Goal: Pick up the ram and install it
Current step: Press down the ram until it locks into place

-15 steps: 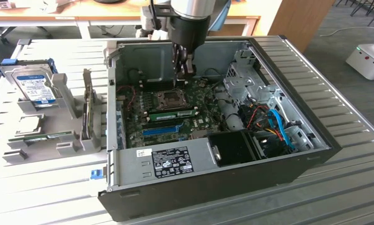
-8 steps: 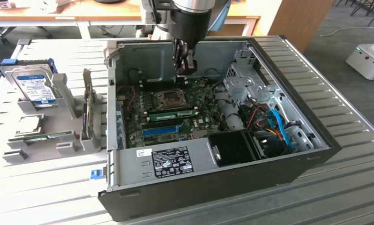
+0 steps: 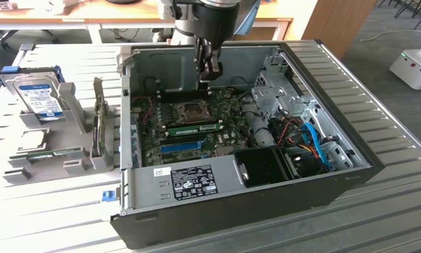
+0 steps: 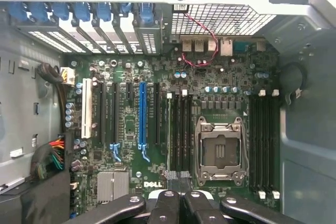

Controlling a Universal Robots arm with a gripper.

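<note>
In the exterior view, the ram (image 3: pixel 196 128) stands in a slot at the socket's (image 3: pixel 194 109) six o'clock (latched or not, I cannot tell). At twelve o'clock hangs the gripper (image 3: pixel 212 75), fingers closed on nothing. Descending off-line, it could tilt the stick or bend socket pins.
</note>
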